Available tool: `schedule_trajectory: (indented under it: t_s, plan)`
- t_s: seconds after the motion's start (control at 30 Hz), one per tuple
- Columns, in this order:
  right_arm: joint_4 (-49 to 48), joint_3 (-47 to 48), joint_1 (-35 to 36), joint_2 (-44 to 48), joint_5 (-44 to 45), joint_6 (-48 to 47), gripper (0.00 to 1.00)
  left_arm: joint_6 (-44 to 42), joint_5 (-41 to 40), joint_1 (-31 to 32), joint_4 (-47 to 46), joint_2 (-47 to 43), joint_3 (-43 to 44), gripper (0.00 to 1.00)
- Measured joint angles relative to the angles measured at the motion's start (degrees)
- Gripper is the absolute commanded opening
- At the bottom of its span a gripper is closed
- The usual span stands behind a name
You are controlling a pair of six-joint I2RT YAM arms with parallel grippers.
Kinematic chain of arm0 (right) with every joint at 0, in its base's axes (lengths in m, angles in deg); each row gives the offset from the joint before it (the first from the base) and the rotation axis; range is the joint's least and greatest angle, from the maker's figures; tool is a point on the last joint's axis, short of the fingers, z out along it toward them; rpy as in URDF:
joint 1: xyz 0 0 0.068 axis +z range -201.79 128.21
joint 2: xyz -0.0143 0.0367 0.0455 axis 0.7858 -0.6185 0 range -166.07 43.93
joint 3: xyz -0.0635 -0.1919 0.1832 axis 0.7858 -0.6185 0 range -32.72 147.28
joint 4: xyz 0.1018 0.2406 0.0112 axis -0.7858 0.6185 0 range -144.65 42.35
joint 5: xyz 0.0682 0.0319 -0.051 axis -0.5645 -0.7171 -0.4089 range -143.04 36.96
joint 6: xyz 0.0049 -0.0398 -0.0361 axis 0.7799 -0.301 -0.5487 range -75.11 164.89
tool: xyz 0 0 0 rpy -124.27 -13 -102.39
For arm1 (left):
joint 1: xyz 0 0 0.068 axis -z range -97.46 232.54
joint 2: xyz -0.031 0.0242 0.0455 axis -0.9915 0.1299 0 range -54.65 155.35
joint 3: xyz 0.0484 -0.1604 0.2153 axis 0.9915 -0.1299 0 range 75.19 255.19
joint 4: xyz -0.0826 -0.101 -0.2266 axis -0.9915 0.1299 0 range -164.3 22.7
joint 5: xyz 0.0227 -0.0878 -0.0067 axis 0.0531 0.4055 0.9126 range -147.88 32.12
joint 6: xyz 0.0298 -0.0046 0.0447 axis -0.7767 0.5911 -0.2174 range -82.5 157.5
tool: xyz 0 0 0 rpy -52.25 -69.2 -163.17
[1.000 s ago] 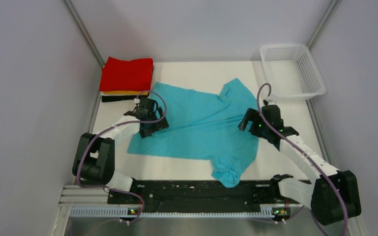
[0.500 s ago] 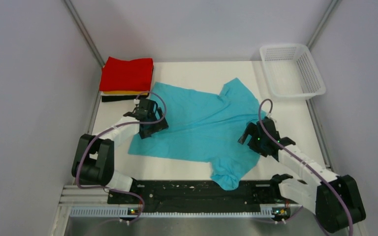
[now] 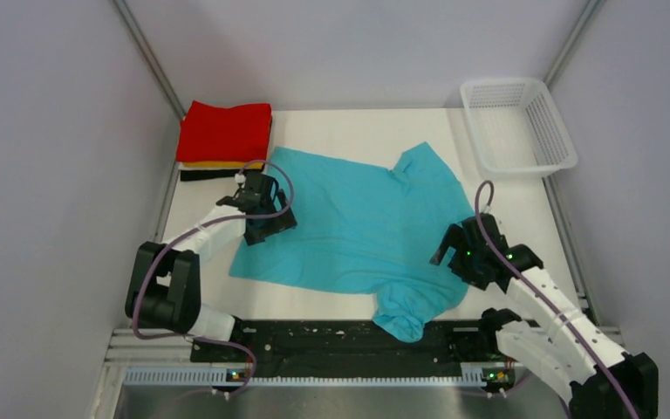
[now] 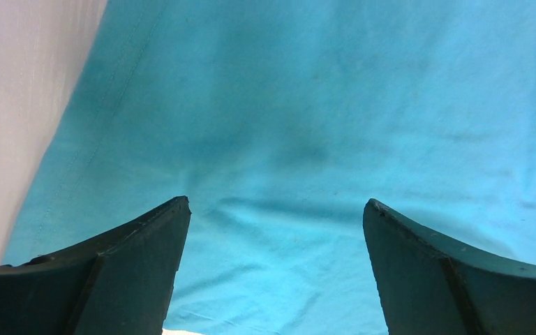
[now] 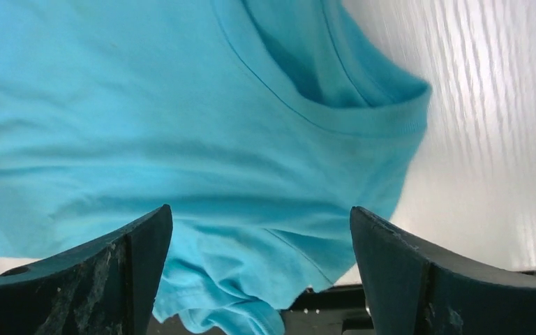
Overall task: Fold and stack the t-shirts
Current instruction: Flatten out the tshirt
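At upper left of the top view, the red t-shirt (image 3: 225, 131) hides the orange t-shirt (image 3: 209, 164) and black t-shirt (image 3: 205, 175) except for thin edge strips; both wrist views crop the turquoise t-shirt (image 4: 321, 125) at the upper frame edge, and the right wrist view blurs the table (image 5: 502, 139).

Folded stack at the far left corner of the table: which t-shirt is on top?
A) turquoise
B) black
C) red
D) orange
C: the red folded cloth t-shirt lies on top of the stack, with the edges of an orange t-shirt and a black t-shirt showing under it.
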Motion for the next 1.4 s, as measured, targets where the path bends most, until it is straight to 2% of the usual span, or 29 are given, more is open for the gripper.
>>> schedule_trajectory:
  t_s: [0.13,0.27,0.47,0.63,0.9,1.23,1.4]
  plan:
    - [-3.67,6.47,0.00,-4.92,3.37,-3.34,0.99,-0.66,1.05,0.00,0.72,-0.72,2.51,0.99]
    - [-11.63,12.35,-0.92,-17.20,5.40,-6.95,0.99,-1.57,2.45,0.00,0.90,-0.04,5.92,0.99]
    - [-20.15,17.35,-4.55,-35.63,6.45,-11.74,0.99,-2.67,3.58,0.00,0.79,5.97,11.61,0.99]
    - [-24.57,22.08,-6.27,-45.70,6.95,-14.80,0.99,-3.37,3.39,0.00,0.76,13.90,17.31,0.99]
    - [-27.04,34.56,-9.31,-57.59,8.17,-17.79,0.99,-5.09,0.92,-0.17,3.37,28.74,31.58,0.99]
    - [-25.77,50.42,-11.67,-69.40,8.63,-20.72,0.99,-6.12,0.76,-2.23,8.57,40.85,50.31,0.99]
    - [-24.30,52.63,-11.91,-70.42,7.45,-22.53,0.99,-6.64,3.21,-2.51,8.57,41.53,51.69,0.99]
